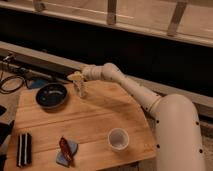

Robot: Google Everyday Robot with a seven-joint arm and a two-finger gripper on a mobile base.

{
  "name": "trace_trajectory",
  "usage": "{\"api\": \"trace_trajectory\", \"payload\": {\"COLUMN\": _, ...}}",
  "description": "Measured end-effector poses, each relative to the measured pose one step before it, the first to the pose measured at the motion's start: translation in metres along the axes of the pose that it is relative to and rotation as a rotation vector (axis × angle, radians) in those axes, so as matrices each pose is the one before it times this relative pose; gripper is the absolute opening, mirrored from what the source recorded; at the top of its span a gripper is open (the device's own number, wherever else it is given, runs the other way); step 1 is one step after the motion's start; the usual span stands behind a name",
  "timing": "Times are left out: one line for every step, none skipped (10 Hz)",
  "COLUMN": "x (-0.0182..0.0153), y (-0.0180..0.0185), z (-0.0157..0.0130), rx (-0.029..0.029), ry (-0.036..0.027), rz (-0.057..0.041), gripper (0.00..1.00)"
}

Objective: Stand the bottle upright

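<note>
You have the gripper (77,76) out at the far side of the desk (95,120), reaching in from the right on the long white arm (135,92). It sits right at the top of the bottle (81,90), which stands upright on the desk's far edge, just right of the dark bowl (51,95). The bottle's pale body shows below the gripper; its yellowish top merges with the gripper's tip, so you cannot separate one from the other. For the same reason I cannot tell whether the fingers are clamped on the bottle or loose around it.

Nearer to you, the white cup (119,138) stands upright toward the right near edge, well apart from the bottle. At the near left lies a dark flat block (23,148), and beside it a red item rests on a small blue-grey pad (66,150); what either is stays hard to make out. Dark cables (12,80) and a blue object (36,83) lie past the desk's far left corner, partly cut off by the frame. The robot's white body (180,135) fills the right near corner but leaves most of the desk's right edge in view.
</note>
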Motion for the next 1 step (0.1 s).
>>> {"api": "trace_trajectory", "payload": {"x": -0.00276, "y": 0.00292, "z": 0.00649, "rx": -0.00628, "ry": -0.00034, "rz": -0.00308, "gripper": 0.8}}
